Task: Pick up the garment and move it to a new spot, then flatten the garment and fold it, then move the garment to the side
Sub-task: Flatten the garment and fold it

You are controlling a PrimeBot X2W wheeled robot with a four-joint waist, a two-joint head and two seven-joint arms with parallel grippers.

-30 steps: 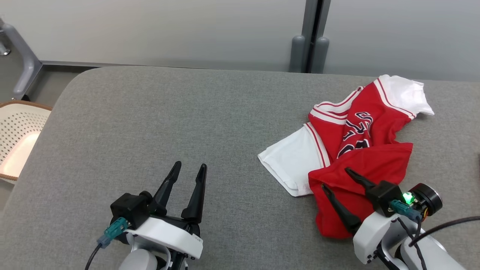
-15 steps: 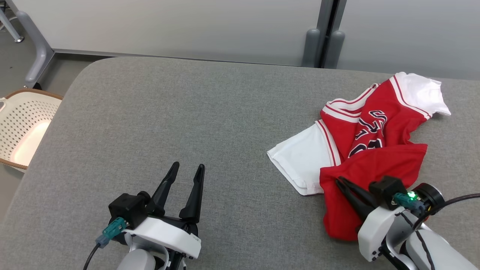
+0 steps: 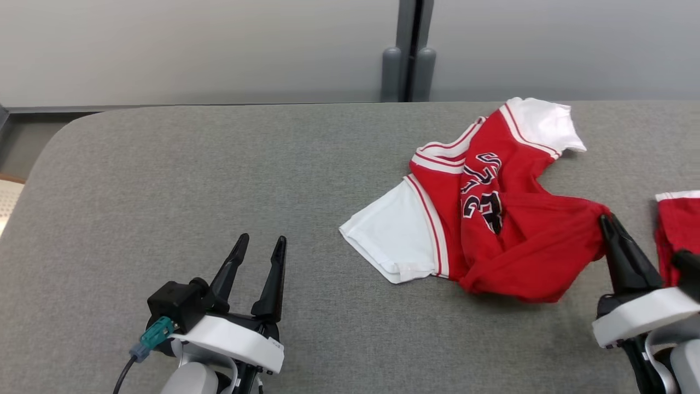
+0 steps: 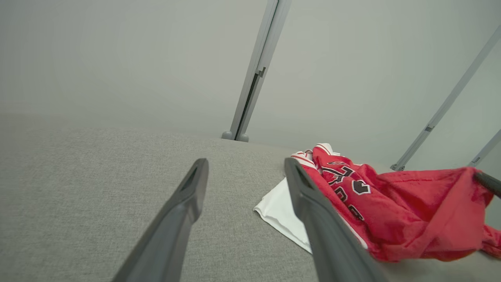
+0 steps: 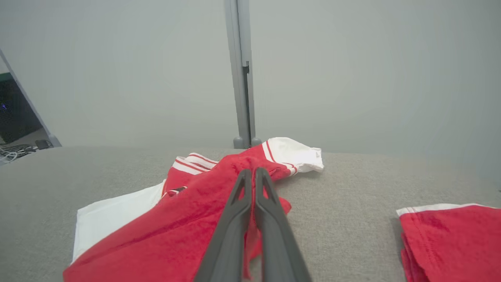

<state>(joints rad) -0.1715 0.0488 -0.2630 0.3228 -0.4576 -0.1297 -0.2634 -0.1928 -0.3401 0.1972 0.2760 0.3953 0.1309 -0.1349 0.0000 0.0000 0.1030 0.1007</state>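
Evidently the garment (image 3: 508, 230), near the surface's (image 3: 219, 180) far edge, was light and limp; the right gripper (image 3: 605, 220) pinched its red fold shut, the left gripper (image 3: 262, 239) gaped empty.

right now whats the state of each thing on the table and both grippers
garment, crumpled, not folded; one red edge pinched and raised, the rest lying on the table
right gripper, shut on the garment's red edge
left gripper, open, empty, apart from the garment
second red garment, lying on the table right of the garment, untouched
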